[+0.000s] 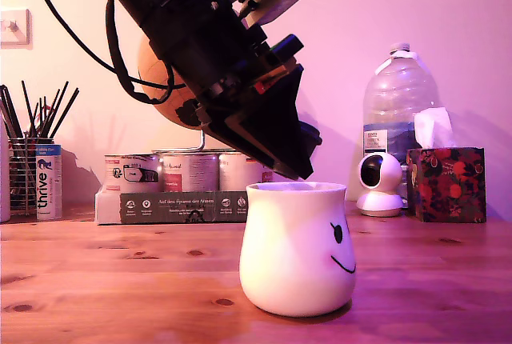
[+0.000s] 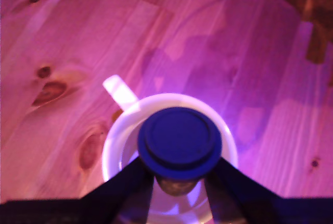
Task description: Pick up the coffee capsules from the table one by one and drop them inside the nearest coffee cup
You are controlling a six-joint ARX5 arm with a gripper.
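Mostly knotty pine table [image 1: 96, 288] beneath pink-lit wall [image 1: 448, 8].

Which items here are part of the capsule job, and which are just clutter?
Job: capsule held in the tool, cup, table.

Clutter: cans, pencil holder, small camera, tissue box, water bottle.
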